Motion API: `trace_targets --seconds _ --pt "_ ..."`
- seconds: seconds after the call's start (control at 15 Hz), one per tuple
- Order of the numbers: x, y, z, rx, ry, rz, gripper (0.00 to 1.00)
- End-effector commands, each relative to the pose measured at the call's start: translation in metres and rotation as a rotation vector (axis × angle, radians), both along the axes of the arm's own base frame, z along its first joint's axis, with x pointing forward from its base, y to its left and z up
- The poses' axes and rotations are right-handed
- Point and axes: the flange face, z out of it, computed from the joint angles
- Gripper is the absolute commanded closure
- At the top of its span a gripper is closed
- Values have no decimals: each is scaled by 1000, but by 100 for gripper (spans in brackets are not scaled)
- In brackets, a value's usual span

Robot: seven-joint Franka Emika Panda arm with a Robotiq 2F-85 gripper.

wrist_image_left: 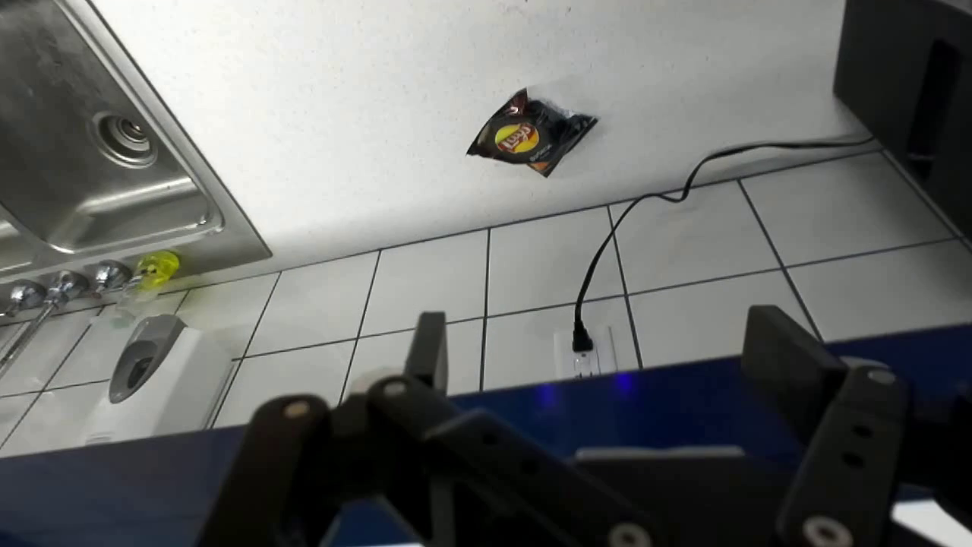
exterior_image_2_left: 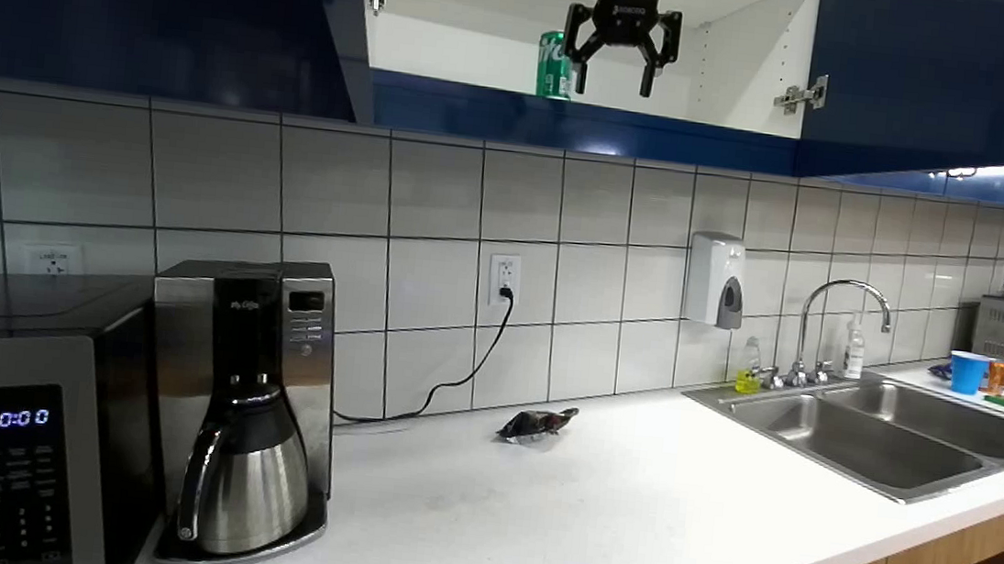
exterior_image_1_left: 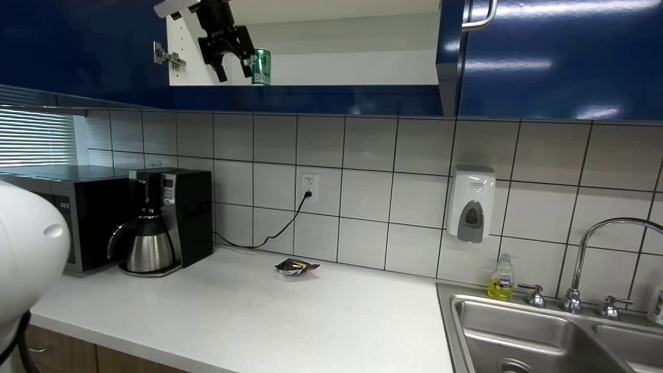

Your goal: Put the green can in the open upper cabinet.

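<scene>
The green can (exterior_image_1_left: 261, 67) stands upright on the floor of the open upper cabinet (exterior_image_1_left: 352, 67), near its front edge. The can (exterior_image_2_left: 552, 66) and the cabinet (exterior_image_2_left: 460, 52) also show in an exterior view. My gripper (exterior_image_1_left: 235, 75) is open and empty, pointing down at the cabinet front. It also shows in an exterior view (exterior_image_2_left: 613, 83), where one finger overlaps the can's edge; I cannot tell whether they touch. In the wrist view, the open gripper (wrist_image_left: 596, 342) has nothing between its fingertips. The can is out of view there.
Below are the white counter (exterior_image_1_left: 290, 321), a chip bag (exterior_image_1_left: 296, 266), a coffee maker (exterior_image_1_left: 191, 217) and a microwave (exterior_image_2_left: 8, 437). The sink (exterior_image_1_left: 518, 321), faucet and soap dispenser (exterior_image_1_left: 471, 204) stand to one side. The cabinet's blue front rail (exterior_image_2_left: 591, 125) and open doors (exterior_image_2_left: 927, 74) border the opening.
</scene>
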Motion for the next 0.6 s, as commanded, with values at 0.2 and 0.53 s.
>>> trace_targets --seconds 0.2,0.53 --pt "-46 -17 -93 9 46 66 0" --pt "-57 -26 -170 2 123 79 0"
